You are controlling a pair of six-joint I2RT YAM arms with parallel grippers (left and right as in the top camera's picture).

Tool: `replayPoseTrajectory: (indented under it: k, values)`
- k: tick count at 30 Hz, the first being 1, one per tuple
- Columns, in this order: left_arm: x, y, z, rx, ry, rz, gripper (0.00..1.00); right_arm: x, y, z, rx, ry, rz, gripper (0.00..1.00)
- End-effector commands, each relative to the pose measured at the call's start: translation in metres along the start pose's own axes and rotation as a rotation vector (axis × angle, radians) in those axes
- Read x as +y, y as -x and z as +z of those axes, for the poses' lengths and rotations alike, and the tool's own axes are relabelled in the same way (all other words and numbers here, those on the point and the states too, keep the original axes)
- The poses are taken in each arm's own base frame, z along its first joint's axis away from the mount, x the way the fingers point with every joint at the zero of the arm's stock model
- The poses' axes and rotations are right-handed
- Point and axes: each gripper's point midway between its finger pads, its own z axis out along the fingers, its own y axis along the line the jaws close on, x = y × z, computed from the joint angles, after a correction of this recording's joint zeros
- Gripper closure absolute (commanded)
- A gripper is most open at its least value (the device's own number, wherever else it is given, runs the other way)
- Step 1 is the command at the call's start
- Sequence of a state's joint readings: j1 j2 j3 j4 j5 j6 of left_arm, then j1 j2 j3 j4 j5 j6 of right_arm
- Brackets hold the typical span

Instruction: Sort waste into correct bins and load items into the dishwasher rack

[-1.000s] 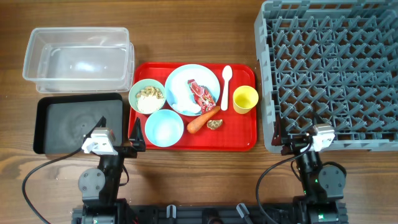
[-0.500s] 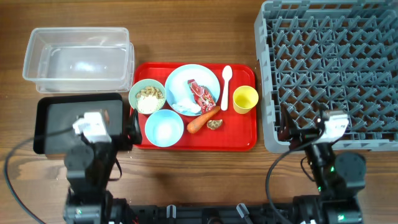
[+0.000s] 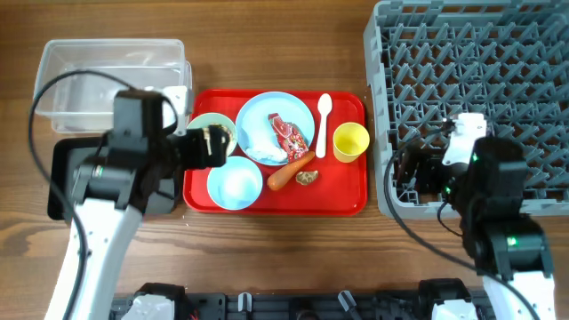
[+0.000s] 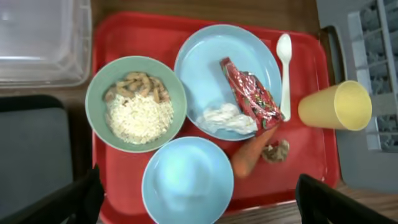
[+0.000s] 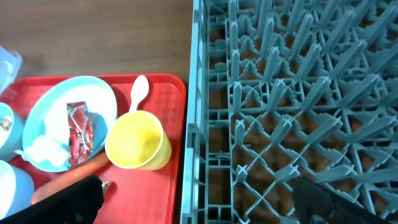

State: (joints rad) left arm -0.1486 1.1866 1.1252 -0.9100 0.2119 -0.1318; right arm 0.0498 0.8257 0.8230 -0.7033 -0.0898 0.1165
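Observation:
On the red tray (image 3: 347,194) sit a pale blue plate (image 3: 267,114) with a red wrapper (image 3: 286,133) and white tissue (image 3: 258,148), a green bowl (image 4: 99,93) of rice scraps (image 4: 142,118), a light blue bowl (image 3: 234,184), a carrot (image 3: 289,172), a brownish lump (image 3: 308,178), a white spoon (image 3: 324,116) and a yellow cup (image 3: 349,142). My left gripper (image 3: 209,145) is open and empty, above the tray's left side (image 4: 199,208). My right gripper (image 3: 411,172) is open and empty over the grey rack's (image 3: 480,80) front left edge (image 5: 196,202).
The clear tub (image 3: 98,67) stands at the back left, with the black tray (image 3: 67,182) in front of it, partly under my left arm. The rack holds only its pegs. Bare wood lies along the table's front edge.
Both arms have lifted and reached forward. The left gripper moved from the black tray's corner to over the green bowl. The right gripper moved up to the rack's front left edge.

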Motion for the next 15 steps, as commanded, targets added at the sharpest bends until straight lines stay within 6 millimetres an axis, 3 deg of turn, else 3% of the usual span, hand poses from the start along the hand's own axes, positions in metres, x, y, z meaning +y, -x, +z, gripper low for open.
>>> replayPoseTrajectory:
  k: [1, 4, 6, 10, 15]
  values:
    - [-0.014, -0.001, 0.002, 0.048, -0.063, 0.013, 0.0, 0.003, 0.004, 0.0, 0.015, 0.014, 0.015, 0.0]
    - [-0.018, 0.009, 0.005, 0.016, -0.084, 0.009, 0.0, 0.003, 0.005, 0.0, 0.011, 0.014, 0.014, 0.0]
    - [-0.022, 0.027, 0.009, -0.043, -0.105, -0.083, 0.0, 0.003, 0.005, 0.0, 0.01, 0.01, 0.014, 0.0]
    - [-0.031, 0.043, 0.027, -0.07, -0.131, -0.126, 0.0, 0.002, 0.005, 0.0, 0.011, 0.007, 0.014, 0.0]
    - [-0.047, 0.027, 0.079, 0.047, -0.13, -0.128, 0.0, 0.002, 0.005, 0.0, 0.012, 0.007, 0.015, 0.0]
